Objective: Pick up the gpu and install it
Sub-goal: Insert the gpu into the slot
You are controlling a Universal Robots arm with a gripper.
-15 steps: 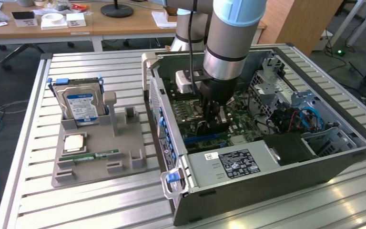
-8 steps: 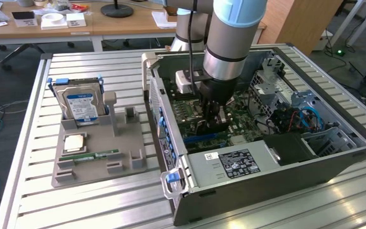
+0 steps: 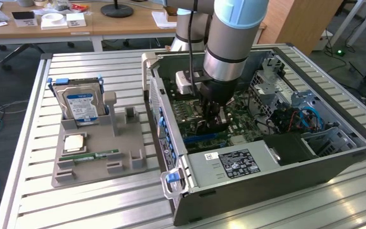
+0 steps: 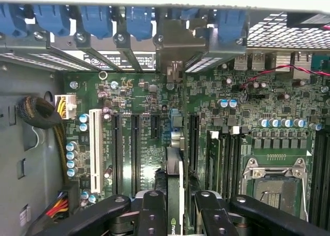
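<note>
The grey and pale-blue robot arm (image 3: pixel 230 33) stands nearly upright, reaching straight down into the open dark grey computer case (image 3: pixel 335 157); its black gripper (image 3: pixel 211 117) hangs low over the green motherboard (image 4: pixel 139 91); its fingers (image 4: pixel 153 215) are drawn in narrow and clamp the gpu (image 4: pixel 174 187), a thin dark card seen edge-on between them (whether the card's edge sits in a slot cannot be told). Just beside the gripper, on the near side in the exterior view, the power supply's black and white label (image 3: pixel 230 161) carries print too small to read. Well apart from the gripper, to the exterior view's left, a grey moulded tray (image 3: pixel 126 157) holds an upright silver hard drive with a blue label (image 3: pixel 81 105), a square silver processor (image 3: pixel 75 142) and a narrow green RAM stick (image 3: pixel 94 155).
</note>
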